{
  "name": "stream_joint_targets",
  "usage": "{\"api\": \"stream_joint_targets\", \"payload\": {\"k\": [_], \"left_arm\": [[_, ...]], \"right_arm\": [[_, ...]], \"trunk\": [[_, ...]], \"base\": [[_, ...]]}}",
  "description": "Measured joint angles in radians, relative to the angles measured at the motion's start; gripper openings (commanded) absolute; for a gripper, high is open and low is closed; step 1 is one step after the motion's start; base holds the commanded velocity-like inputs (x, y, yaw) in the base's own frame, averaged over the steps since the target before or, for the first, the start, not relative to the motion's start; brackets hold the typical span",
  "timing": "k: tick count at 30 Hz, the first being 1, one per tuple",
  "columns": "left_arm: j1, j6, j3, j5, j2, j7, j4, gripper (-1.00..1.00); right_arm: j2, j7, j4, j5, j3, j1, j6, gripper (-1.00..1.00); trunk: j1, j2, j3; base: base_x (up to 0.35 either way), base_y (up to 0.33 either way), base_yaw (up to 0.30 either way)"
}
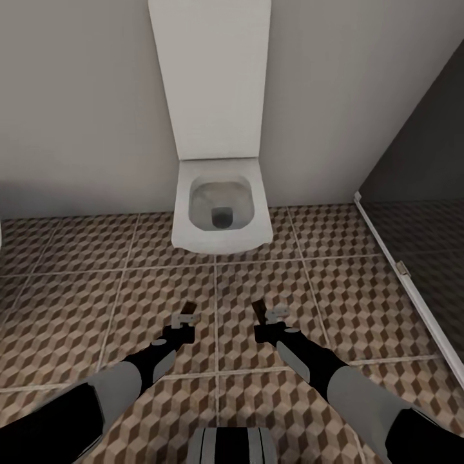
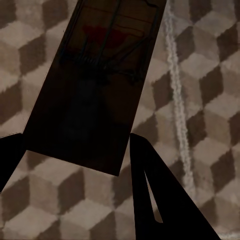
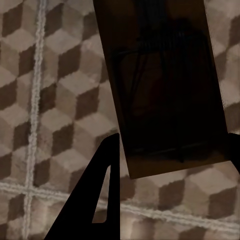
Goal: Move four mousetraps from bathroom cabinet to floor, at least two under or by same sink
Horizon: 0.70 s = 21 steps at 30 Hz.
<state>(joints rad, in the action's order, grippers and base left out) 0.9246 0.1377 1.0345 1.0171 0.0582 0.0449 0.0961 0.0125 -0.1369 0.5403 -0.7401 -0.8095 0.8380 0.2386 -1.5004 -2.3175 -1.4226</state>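
I hold two mousetraps above the cube-patterned bathroom floor (image 1: 96, 283). My left gripper (image 1: 187, 319) is shut on one mousetrap (image 2: 95, 85), a dark flat board with wire and a reddish spot, pinched between the black fingers (image 2: 160, 200). My right gripper (image 1: 263, 314) is shut on a second mousetrap (image 3: 165, 85), its board sticking out past the fingers (image 3: 97, 200). In the head view both traps (image 1: 189, 310) (image 1: 259, 308) hang over the tiles just in front of the toilet. The cabinet and the sink are out of view.
A white toilet (image 1: 222, 212) with its tall white cistern panel (image 1: 212, 77) stands against the grey wall straight ahead. A dark glass shower partition (image 1: 419, 193) with a white bottom rail runs along the right. Open tiled floor lies to the left and near my base.
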Motion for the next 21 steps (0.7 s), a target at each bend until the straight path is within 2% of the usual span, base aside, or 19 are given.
{"api": "stream_joint_targets", "payload": {"k": [21], "left_arm": [[0.0,0.0,0.0,0.0,0.0,0.0,0.0,-1.0]], "right_arm": [[0.0,0.0,0.0,0.0,0.0,0.0,0.0,-1.0]], "trunk": [[-0.081,-0.147,-0.091]], "base": [[0.0,0.0,0.0]]}}
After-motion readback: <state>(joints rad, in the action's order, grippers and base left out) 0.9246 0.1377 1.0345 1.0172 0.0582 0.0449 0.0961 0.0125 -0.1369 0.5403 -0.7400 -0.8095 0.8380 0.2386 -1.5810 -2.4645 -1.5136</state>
